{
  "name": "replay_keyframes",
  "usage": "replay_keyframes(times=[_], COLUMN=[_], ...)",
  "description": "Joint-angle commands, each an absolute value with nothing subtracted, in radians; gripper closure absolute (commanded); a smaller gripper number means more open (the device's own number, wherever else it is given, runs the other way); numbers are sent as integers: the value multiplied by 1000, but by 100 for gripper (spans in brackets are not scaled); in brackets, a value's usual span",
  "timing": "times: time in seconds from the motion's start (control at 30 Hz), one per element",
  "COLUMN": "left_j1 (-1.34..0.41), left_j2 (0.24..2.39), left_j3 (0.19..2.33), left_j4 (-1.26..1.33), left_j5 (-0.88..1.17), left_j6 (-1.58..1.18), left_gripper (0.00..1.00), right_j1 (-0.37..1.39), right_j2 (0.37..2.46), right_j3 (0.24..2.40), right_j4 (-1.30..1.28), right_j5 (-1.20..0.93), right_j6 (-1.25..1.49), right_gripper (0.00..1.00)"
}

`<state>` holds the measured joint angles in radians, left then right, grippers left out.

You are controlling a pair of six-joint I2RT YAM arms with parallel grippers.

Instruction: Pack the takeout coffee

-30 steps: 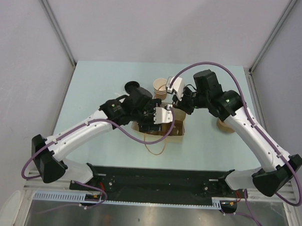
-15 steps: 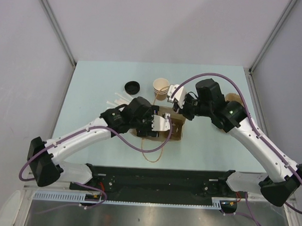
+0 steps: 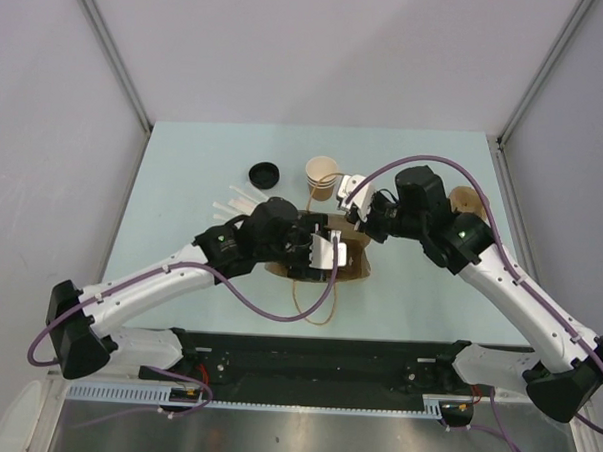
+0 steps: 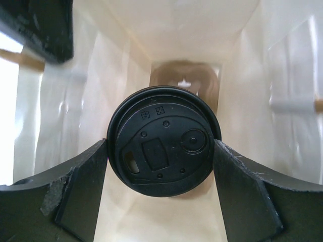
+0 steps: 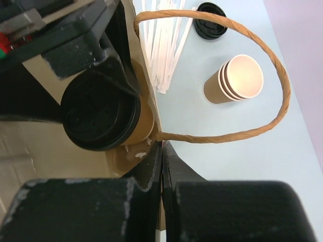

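Note:
The takeout coffee (image 4: 162,154), a brown cup with a black lid, hangs inside the open paper bag (image 4: 202,30). My left gripper (image 4: 160,151) is shut on it, both fingers (image 4: 86,186) pressed against the lid's sides. From above, the left gripper (image 3: 320,249) sits in the mouth of the bag (image 3: 354,266). My right gripper (image 5: 162,151) is shut on the bag's rim, just under the twisted handle (image 5: 272,65). The right wrist view shows the coffee (image 5: 101,113) just inside that rim. From above, the right gripper (image 3: 354,210) is at the bag's far edge.
A stack of lidless brown cups (image 3: 323,177) stands behind the bag, a loose black lid (image 3: 265,173) to its left. White straws (image 3: 233,200) lie left of the bag. A brown object (image 3: 467,200) shows behind the right arm. The bag's near handle (image 3: 313,307) sticks out above the table.
The left gripper has moved slightly nearer with the coffee. The right gripper has barely moved, still pinching the bag's rim.

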<state>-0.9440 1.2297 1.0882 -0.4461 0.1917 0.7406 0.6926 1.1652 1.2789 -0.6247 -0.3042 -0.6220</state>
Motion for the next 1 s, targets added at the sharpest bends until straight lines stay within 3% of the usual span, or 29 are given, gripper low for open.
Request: replay_keyframes(times=[0.0,0.97], left_j1=[-957,-1020], left_j2=[1253,1249], left_j3=[1043,810], left_j4=[-312,-54], left_j5=[239,222], left_j6=[727,772], left_gripper=[69,73], right_j1=[695,873], right_j2=[1121,951], right_j3=[1259,1094], right_j4=[-554,-508], right_j5=[-319,-204], right_j6=[-634,-692], right_gripper=[100,100])
